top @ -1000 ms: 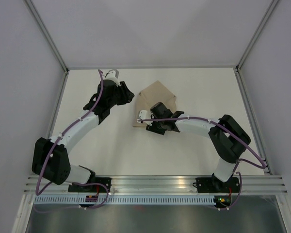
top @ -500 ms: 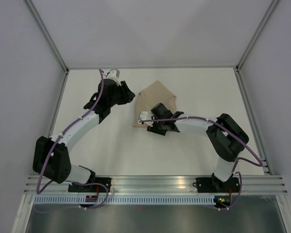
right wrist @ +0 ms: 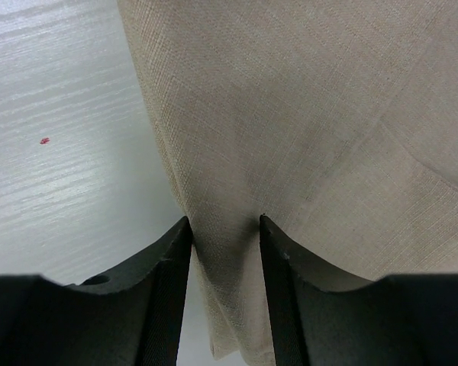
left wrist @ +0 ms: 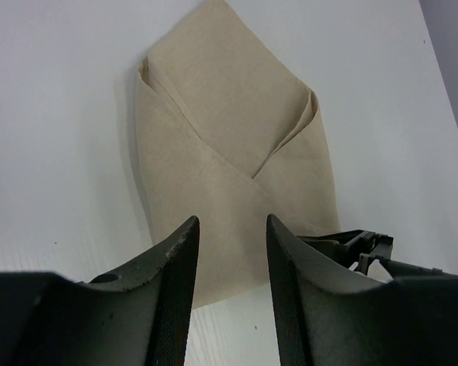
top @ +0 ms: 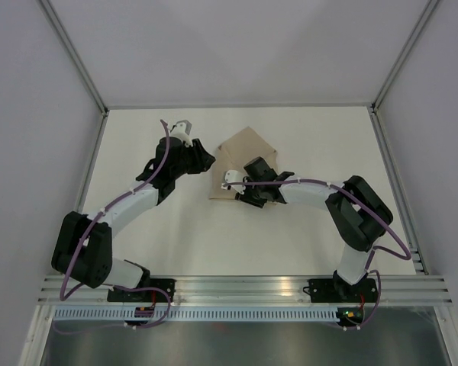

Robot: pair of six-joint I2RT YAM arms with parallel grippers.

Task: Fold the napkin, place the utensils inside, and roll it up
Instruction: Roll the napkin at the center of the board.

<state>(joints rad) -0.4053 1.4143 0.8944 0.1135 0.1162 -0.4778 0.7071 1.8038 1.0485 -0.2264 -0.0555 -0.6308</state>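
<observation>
I am holding the right end effector (right wrist: 224, 229) part-spread astride the folded napkin (top: 248, 156), upper centre of the worktop (top: 313, 137), for an edge pinch; the left end effector (left wrist: 231, 225) is hovering spread, empty.

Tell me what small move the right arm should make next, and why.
Probably close the right end effector: it sits open astride the near edge of the folded napkin, with cloth between its jaws, so pinching would likely secure that edge for rolling.
</observation>
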